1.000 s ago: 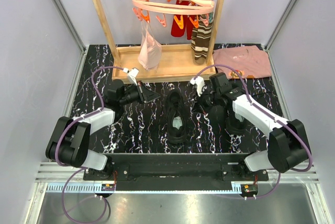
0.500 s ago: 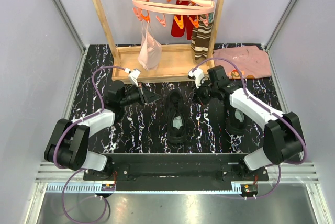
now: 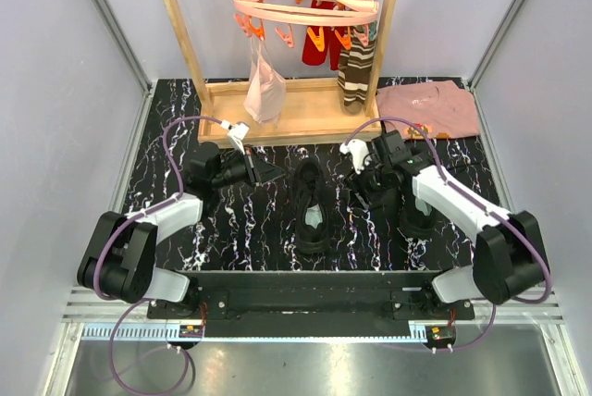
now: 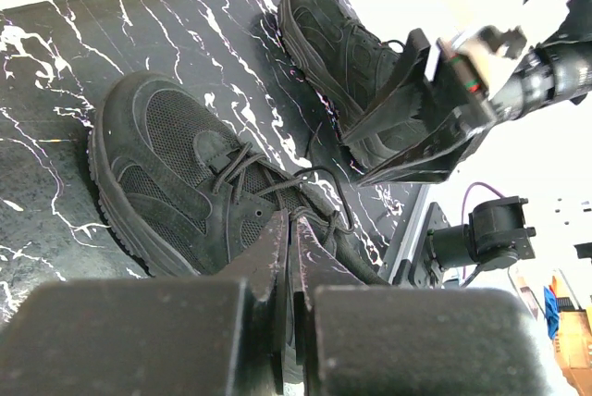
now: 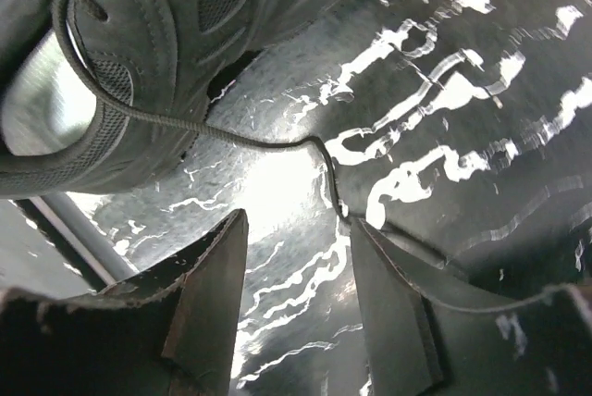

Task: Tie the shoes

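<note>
Shoe (image 5: 139, 35) upper-left of spread right end effector (image 5: 298, 218); lace (image 5: 213, 134) near fingertips (image 5: 365, 241).

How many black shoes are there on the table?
2. One shoe lies midway between the arms; the other shoe stands to its right, partly hidden under the right arm.

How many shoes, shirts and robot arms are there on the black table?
Black shoes: 2
Pink shirt: 1
Robot arms: 2
Total: 5
</note>
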`<state>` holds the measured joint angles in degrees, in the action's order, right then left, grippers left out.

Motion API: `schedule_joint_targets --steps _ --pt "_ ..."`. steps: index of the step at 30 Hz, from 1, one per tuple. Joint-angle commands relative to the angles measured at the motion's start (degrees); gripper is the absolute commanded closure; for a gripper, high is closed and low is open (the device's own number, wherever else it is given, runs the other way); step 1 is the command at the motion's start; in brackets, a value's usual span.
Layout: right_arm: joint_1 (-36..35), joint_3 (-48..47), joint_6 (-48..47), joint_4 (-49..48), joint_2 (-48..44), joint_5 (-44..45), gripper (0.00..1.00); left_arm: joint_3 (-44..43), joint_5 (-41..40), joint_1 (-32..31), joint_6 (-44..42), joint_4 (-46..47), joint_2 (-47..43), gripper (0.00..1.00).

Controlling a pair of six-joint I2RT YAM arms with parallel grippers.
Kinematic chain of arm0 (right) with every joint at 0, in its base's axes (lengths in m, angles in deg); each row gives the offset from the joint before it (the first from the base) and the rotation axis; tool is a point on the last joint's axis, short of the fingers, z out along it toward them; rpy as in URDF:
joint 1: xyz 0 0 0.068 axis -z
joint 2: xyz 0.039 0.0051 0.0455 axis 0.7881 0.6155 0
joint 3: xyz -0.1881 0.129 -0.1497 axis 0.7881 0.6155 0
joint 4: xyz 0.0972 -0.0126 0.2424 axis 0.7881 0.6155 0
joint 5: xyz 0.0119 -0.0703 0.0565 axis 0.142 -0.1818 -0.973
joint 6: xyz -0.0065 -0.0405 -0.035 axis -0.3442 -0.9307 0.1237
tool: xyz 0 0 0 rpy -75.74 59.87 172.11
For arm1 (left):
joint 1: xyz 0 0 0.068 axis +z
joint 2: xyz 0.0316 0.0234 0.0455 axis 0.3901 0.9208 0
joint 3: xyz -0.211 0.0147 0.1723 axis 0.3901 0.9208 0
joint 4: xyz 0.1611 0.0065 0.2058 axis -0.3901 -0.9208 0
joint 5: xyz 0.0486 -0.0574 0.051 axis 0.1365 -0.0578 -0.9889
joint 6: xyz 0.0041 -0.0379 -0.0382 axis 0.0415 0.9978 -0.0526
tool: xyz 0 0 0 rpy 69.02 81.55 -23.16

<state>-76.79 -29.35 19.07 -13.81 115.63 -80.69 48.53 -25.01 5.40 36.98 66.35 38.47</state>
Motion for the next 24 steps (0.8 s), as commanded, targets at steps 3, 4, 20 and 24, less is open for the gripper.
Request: schedule_joint_targets --steps 3,4,20,24 --pt "1.2 -0.1 15.7 0.8 -8.7 6.8 0.41 -0.2 0.9 -0.4 -2.3 0.6 -2.3 1.00" --pt "1.4 -0.2 17.5 0.8 -8.8 8.3 0.42 -0.1 0.9 -0.5 -2.4 0.6 -2.3 1.00" --pt "4.5 -0.6 58.9 6.2 5.1 21.0 0.48 1.0 -0.2 -1.2 -3.1 -1.0 -3.3 1.00" --pt "4.5 -1.0 62.7 6.3 10.1 19.6 0.50 1.4 -0.5 -1.4 -3.3 -0.9 -3.5 1.00"
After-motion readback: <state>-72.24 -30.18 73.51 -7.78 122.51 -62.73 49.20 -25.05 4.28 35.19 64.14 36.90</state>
